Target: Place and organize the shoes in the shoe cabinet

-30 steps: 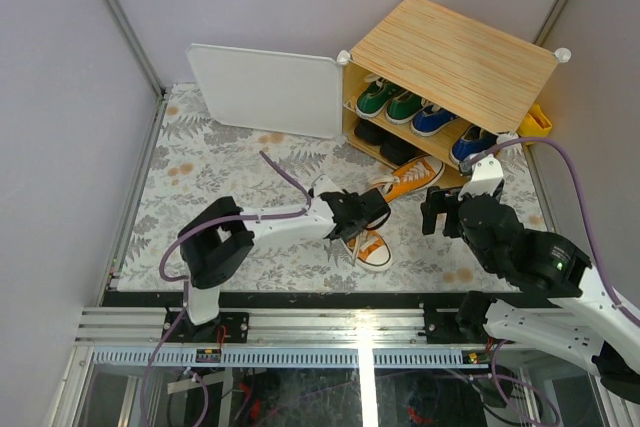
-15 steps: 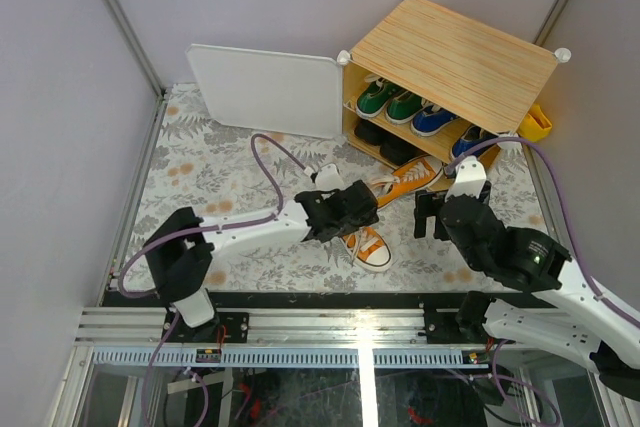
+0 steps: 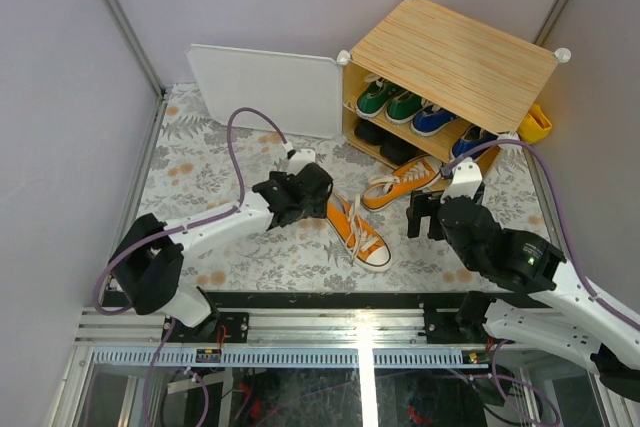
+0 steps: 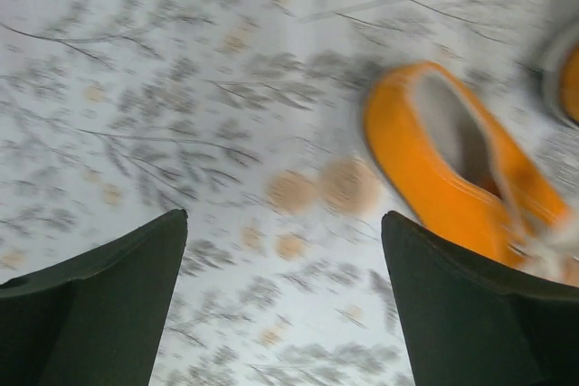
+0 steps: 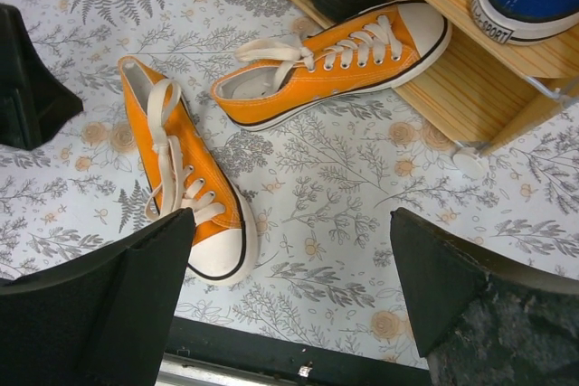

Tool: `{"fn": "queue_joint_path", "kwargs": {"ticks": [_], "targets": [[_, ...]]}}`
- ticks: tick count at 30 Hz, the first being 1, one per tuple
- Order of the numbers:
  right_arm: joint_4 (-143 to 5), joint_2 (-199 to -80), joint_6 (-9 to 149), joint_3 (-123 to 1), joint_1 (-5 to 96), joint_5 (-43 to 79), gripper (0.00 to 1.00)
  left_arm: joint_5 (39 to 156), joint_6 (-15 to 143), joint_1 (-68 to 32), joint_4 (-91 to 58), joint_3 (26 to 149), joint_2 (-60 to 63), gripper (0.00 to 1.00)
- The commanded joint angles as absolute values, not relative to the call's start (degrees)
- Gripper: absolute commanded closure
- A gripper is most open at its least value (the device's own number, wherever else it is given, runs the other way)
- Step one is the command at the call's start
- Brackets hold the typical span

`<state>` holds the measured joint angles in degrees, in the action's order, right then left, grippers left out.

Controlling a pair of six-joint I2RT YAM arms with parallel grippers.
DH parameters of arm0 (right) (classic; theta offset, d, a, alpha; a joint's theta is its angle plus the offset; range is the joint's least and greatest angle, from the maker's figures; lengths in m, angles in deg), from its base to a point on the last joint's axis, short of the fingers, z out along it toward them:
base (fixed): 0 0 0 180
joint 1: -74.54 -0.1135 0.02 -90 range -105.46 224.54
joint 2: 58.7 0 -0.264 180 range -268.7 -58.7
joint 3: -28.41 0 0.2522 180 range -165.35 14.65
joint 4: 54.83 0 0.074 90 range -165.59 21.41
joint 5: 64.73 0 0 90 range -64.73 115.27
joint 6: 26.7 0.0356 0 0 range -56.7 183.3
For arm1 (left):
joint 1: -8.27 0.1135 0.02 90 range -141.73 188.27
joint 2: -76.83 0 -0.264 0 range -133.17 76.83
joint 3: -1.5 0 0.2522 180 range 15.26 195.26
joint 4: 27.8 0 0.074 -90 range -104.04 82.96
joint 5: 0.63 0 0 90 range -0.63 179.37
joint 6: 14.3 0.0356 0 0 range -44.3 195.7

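The shoe cabinet [image 3: 450, 57] stands at the back right with its white door [image 3: 265, 90] swung open. Green shoes [image 3: 390, 100] and blue shoes [image 3: 435, 119] sit on the upper shelf, black shoes [image 3: 385, 144] on the lower one. One orange shoe [image 3: 358, 230] lies on the mat; the other [image 3: 403, 182] lies with its toe at the cabinet's lower shelf. My left gripper [image 3: 300, 190] is open and empty, just left of the near orange shoe's heel [image 4: 452, 178]. My right gripper [image 5: 289, 296] is open and empty, above the mat right of that shoe [image 5: 185, 169].
A floral mat [image 3: 220, 167] covers the table. A yellow object [image 3: 535, 122] sits behind the cabinet's right side. The black front rail [image 3: 300, 299] runs along the near edge. The cabinet's white foot [image 5: 470, 162] stands beside the far orange shoe [image 5: 335, 65].
My left gripper has drawn back to the left, away from the near orange shoe, which now lies uncovered on the mat. My right gripper has shifted slightly left.
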<state>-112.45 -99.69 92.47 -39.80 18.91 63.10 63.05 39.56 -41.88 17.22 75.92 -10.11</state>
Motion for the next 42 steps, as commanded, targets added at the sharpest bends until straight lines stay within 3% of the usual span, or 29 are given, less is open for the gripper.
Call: {"fn": "queue_joint_path", "kwargs": {"ticks": [1, 9, 34, 37, 40, 42], "targets": [[-107.4, -99.9, 92.4, -38.4, 19.0, 61.9, 0.04, 59.8, 53.6, -39.0, 5.5, 73.0, -9.9, 0.14], [-106.2, -101.2, 92.0, -37.4, 19.0, 60.8, 0.04, 69.5, 63.7, -39.0, -10.2, 71.2, -9.6, 0.13], [-105.7, -101.1, 91.0, -37.4, 19.0, 60.7, 0.04, 74.4, 66.9, -34.4, -12.2, 77.4, -24.5, 0.21], [-105.9, -101.5, 90.9, -37.6, 19.0, 61.0, 0.04, 75.9, 67.1, -34.4, -11.9, 79.5, -27.1, 0.25], [-106.0, -101.4, 90.7, -37.7, 19.0, 61.4, 0.04, 76.9, 67.4, -34.4, -12.8, 79.6, -28.6, 0.42], [-106.1, -101.3, 90.7, -37.6, 19.0, 61.4, 0.03, 78.0, 67.7, -34.4, -13.8, 79.3, -29.4, 0.44]]}}
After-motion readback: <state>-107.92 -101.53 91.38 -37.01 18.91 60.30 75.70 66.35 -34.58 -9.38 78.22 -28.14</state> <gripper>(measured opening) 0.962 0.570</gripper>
